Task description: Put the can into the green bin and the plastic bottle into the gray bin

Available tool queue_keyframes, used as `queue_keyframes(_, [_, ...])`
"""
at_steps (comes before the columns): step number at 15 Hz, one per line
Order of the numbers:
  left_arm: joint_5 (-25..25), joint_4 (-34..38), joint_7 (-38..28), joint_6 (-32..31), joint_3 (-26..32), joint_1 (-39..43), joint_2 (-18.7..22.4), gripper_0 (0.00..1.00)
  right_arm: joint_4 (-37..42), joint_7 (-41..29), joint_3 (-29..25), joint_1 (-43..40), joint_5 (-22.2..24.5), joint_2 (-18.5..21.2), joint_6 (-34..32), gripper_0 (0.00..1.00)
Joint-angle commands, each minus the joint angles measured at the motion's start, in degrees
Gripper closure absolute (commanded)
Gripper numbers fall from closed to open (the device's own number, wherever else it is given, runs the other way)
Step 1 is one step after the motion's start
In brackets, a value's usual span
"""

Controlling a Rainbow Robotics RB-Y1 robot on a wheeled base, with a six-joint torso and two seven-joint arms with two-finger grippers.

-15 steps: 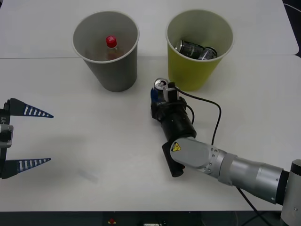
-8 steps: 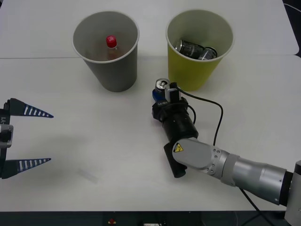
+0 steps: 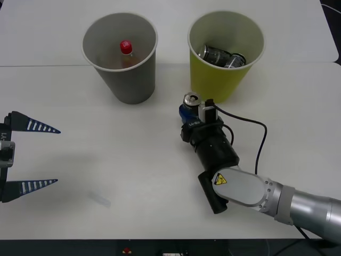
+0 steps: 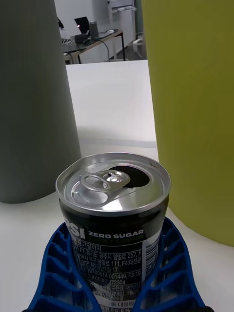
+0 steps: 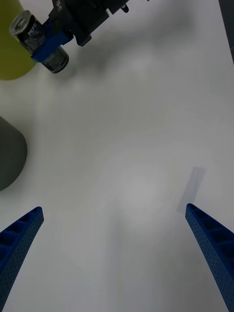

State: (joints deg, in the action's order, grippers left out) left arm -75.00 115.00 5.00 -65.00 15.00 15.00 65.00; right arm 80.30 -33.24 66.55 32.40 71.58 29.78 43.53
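- Front view: right gripper (image 3: 190, 109) grips the can (image 3: 191, 100) upright, between the gray bin (image 3: 128, 80) and the green bin (image 3: 218, 80), just beside the green one.
- Green bin holds two other cans (image 3: 222, 56).
- Bottle (image 3: 126, 53) stands inside the gray bin, red cap up.
- Left gripper (image 3: 34, 156) hovers over the table (image 3: 106, 160) at the left edge, fingers spread wide, holding nothing.
- Right wrist view: blue fingers (image 4: 58, 273) clasp the can's sides; tab opened.

An office or lab room: plain white table (image 3: 106, 176) surfaces pushed together, and in the right wrist view, a desk (image 4: 92, 41) with a laptop (image 4: 82, 22) at 12 o'clock.
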Motion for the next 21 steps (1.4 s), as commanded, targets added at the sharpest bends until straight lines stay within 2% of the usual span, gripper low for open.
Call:
queue_keyframes(1, [0.0,0.0,0.0,0.0,0.0,0.0,0.0,0.0,5.39,0.89,-0.72,-2.17,1.19,4.15,-2.04,1.0])
queue_keyframes(8, [0.0,0.0,0.0,0.0,0.0,0.0,0.0,0.0,19.45,3.97,-15.4,-14.21,9.54,14.34,-23.05,1.0])
queue_keyframes(12, [0.0,0.0,0.0,0.0,0.0,0.0,0.0,0.0,25.34,4.76,-29.73,-21.68,14.72,17.86,-42.03,1.0])
queue_keyframes(15, [0.0,0.0,0.0,0.0,0.0,0.0,0.0,0.0,29.12,3.79,-40.62,-27.13,14.55,18.65,-54.51,1.0])
queue_keyframes(18, [0.0,0.0,0.0,0.0,0.0,0.0,0.0,0.0,31.49,2.48,-51.26,-30.91,12.35,18.74,-66.64,1.0])
queue_keyframes(21, [0.0,0.0,0.0,0.0,0.0,0.0,0.0,0.0,34.31,-3.68,-61.19,-33.46,12.88,18.74,-78.42,1.0])
